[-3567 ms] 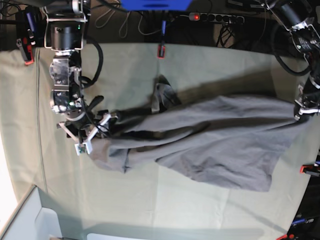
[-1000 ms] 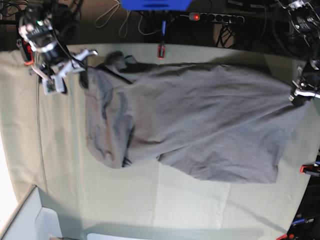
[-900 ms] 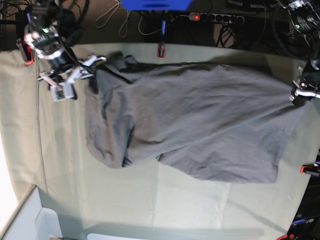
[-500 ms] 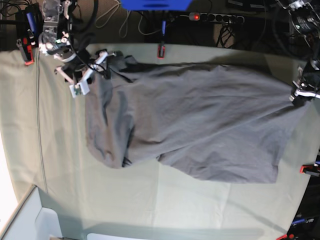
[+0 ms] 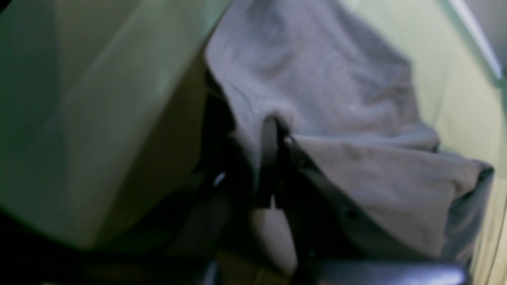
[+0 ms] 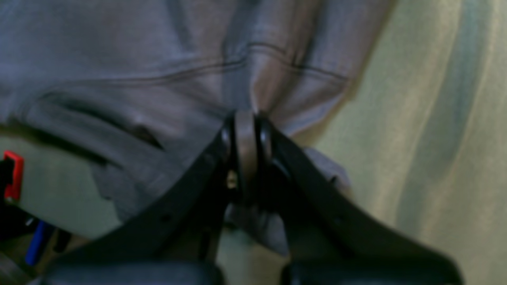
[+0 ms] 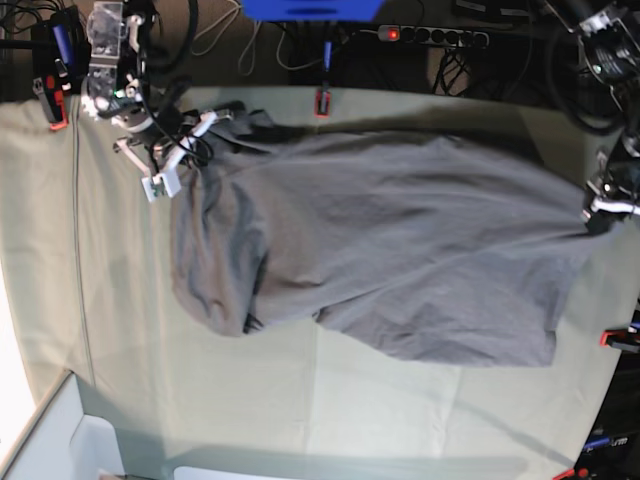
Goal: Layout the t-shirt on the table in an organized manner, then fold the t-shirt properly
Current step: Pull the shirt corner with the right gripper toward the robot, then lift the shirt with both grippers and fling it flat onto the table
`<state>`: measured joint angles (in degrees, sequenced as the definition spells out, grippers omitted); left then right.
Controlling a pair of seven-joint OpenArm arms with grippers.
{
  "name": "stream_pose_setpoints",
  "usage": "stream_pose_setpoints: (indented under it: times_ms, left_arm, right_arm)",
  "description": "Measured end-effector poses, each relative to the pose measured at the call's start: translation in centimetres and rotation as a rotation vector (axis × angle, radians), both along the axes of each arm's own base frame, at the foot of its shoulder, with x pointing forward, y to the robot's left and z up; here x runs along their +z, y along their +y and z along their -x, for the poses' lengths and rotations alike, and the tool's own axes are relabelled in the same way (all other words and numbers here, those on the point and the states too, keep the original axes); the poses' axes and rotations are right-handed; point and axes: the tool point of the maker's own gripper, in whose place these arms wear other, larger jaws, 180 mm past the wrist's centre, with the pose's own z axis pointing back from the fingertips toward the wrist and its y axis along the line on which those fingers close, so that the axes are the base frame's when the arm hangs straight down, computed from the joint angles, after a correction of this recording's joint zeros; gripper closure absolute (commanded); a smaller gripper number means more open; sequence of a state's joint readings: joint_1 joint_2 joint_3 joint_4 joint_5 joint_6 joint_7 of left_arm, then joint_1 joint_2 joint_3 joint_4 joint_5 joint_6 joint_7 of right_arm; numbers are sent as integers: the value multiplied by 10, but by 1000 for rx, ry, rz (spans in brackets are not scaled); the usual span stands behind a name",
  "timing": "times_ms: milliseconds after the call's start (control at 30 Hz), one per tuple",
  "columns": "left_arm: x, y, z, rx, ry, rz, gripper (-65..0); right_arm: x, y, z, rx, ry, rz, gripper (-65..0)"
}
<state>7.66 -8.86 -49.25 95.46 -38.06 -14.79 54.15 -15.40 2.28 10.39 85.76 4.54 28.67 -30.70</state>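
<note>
The dark grey t-shirt (image 7: 400,240) lies spread across the pale green table (image 7: 120,330), with its left part rumpled and folded over. At the shirt's upper left corner my right gripper (image 7: 190,145) is down on the fabric. The right wrist view shows that gripper (image 6: 245,130) shut, pinching a fold of the t-shirt (image 6: 138,59) near a stitched hem. My left gripper (image 7: 602,205) holds the shirt's far right edge at the table's side. In the left wrist view this gripper (image 5: 274,132) is shut on a bunch of the t-shirt (image 5: 317,79), lifted a little off the table.
Red clamps sit at the back edge (image 7: 322,102), the back left corner (image 7: 55,110) and the right side (image 7: 617,338). A power strip (image 7: 430,36) and cables lie behind the table. A white box (image 7: 60,440) stands at the front left corner.
My right gripper moved right from the table's back left corner onto the shirt's upper left corner and shut on the fabric. The left gripper kept its hold at the right edge.
</note>
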Motion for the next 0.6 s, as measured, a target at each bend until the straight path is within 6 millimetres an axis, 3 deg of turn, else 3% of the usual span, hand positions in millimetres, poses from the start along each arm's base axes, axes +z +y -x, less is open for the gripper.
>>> stream_pose_setpoints:
  times_ms: [100,167,300,367,467,600]
  left_arm:
    - [14,0,-18,-5,-40,-2,0]
    - [30,-6,-40,-34,-87,-13,0]
    - [74,-33,-92,-148,-203,-51,0]
    - [87,-51,-112,-209,-231,-66,0]
    - [103,-63,-145,-247,-224,-136,0]
    - [138,-90,-194,-315,-287,-165,0]
  right_arm:
    - [22,-7,-21,8,-76,26,0]
    - [42,-11,-44,7,-142,44,0]
    - [95,-10,-104,6,-317,49,0]
    - [120,-12,-130,7,-389,53,0]
    - [160,-21,-167,7,-490,84,0]
    - [221,-27,-214,2,-639,89,0]
